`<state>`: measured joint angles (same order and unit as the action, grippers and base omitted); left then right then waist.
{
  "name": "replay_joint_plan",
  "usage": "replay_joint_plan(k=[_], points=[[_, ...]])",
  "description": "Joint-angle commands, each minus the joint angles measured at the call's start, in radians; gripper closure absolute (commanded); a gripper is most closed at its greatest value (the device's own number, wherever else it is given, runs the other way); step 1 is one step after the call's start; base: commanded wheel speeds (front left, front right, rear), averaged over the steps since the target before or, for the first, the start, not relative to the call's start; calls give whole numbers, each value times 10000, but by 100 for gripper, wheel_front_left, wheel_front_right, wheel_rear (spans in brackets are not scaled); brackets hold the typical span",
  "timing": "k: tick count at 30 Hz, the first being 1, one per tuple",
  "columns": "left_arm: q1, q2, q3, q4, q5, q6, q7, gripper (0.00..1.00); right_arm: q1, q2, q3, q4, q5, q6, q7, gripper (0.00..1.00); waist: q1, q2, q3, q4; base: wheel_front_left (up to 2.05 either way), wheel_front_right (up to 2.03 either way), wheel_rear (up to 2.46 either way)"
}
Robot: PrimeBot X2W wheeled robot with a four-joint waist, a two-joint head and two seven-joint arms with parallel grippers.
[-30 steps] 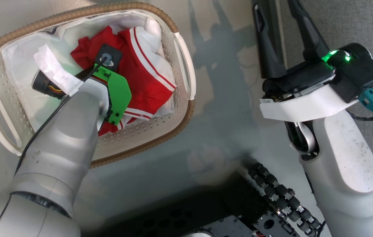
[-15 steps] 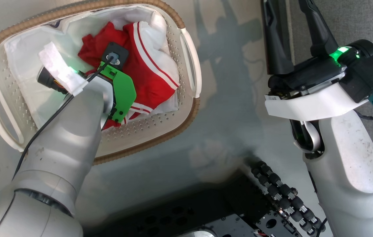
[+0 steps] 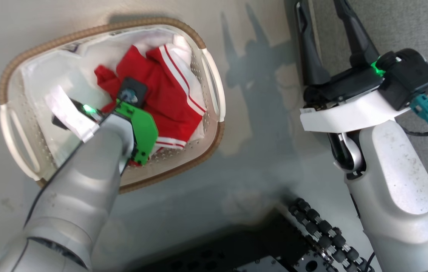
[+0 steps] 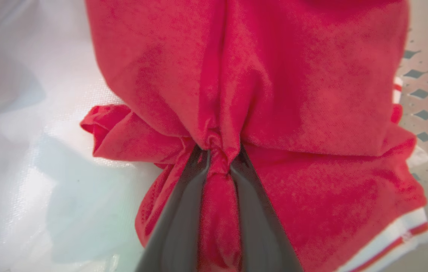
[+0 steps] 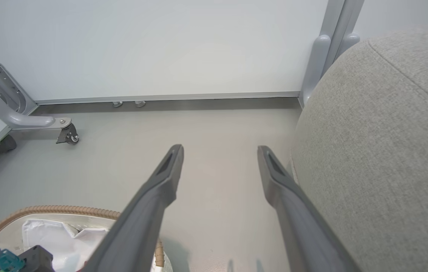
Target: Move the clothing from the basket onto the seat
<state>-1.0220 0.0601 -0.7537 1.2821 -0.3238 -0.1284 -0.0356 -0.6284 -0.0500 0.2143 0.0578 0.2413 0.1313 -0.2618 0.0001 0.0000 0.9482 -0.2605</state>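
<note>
The clothing [image 3: 172, 100], red with white stripes, lies bunched in the white basket [image 3: 85, 32] on the floor. My left arm reaches down into the basket. In the left wrist view my left gripper [image 4: 219, 155] is shut on a gathered fold of the red clothing [image 4: 274, 94], which puckers between the two dark fingers above the white liner [image 4: 28, 132]. My right gripper [image 3: 317, 9] hangs open and empty right of the basket, over the floor beside the grey seat [image 3: 395, 26]. The right wrist view shows the same open gripper [image 5: 220, 151] with the seat [image 5: 380, 151] to its right.
The basket's brown rim [image 5: 47, 209] shows at the lower left of the right wrist view. A white wall panel and a metal frame leg with a caster [image 5: 66, 134] stand behind. My black base [image 3: 236, 249] and a cable chain [image 3: 323, 226] are below.
My left gripper has closed on the red clothing inside the basket. The whole head view has shifted, so the camera moved. The right gripper stays open.
</note>
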Motion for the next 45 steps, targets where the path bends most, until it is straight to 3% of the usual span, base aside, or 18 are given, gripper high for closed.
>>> replay_joint_plan(k=[1,20,33,45], points=[[293,-36,-116,-76,-125,-24,-115,100,148,-31,13,115,-112,-10,-47,0,-1,0,-859,371,0,0,0],[2880,-21,-189,-1724,-2040,-26,-2293,100,2061,-190,-131,1322,-542,-10,-47,0,-1,0,-4748,1727,0,0,0],[5037,619,1936,-5841,-1230,415,-2300,100,3284,-172,49,1750,-543,-10,-47,0,-1,0,-6715,2217,0,0,0],[6181,430,3124,-8245,-545,227,-2291,100,4188,-135,354,1919,-503,-10,-47,0,-1,0,-8058,2293,0,0,0]])
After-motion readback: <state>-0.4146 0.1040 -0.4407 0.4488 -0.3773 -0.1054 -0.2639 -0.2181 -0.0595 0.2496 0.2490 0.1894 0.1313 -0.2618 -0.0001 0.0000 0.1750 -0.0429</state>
